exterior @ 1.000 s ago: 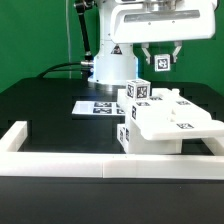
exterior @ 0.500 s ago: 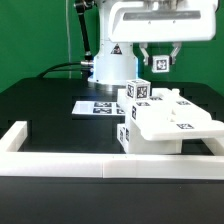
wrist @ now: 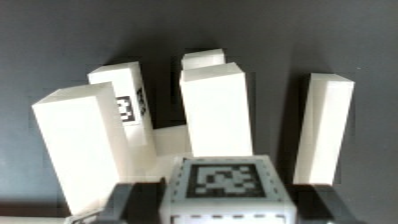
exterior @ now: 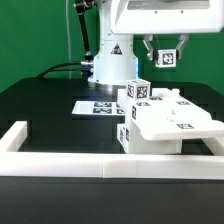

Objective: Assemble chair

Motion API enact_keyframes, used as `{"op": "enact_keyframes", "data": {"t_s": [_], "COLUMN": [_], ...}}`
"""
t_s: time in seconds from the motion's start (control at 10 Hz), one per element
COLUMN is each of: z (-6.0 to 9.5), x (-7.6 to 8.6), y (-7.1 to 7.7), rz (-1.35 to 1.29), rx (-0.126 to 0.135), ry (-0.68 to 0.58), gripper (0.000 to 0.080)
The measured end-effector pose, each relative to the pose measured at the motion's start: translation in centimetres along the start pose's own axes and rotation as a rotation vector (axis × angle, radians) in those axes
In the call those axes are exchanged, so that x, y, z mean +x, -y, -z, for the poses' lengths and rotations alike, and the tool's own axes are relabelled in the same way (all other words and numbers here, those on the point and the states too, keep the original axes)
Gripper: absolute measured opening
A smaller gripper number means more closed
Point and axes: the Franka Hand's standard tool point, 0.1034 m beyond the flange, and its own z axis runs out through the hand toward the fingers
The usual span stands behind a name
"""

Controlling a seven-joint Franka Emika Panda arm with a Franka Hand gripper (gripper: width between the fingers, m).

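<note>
White cube, tagged, is clamped in the pincer point(exterior: 167, 52) and has been lifted higher above the part-built chair point(exterior: 160, 122) below it; insertion is judged next.

Black table point(exterior: 40, 110), chair point(exterior: 165, 125), marker board point(exterior: 98, 106), border wall point(exterior: 60, 164)

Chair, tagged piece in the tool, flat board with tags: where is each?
Chair point(exterior: 160, 122), exterior view, its sloping top panel.
Tagged piece point(exterior: 167, 58), exterior view, its tag face, between the tool's fingers.
Marker board point(exterior: 97, 106), exterior view, its tagged surface.
</note>
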Motion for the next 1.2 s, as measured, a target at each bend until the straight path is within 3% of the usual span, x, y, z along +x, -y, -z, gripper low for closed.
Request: {"op": "enact_keyframes", "data": {"t_s": [0.1, 0.3, 0.5, 1.2], "z": [-0.1, 0.0, -0.2, -1.2], "x": [0.1, 2.8, 4.3, 4.8], "y": [0.0, 0.1, -0.3, 0.0], "rz": [0.008, 0.056, 0.142, 0.161], "rx": [-0.003, -0.026, -0.043, -0.056], "ry": [0.001, -0.008, -0.013, -0.005], "gripper": [0.0287, 0.0287, 0.0287, 0.0287]}}
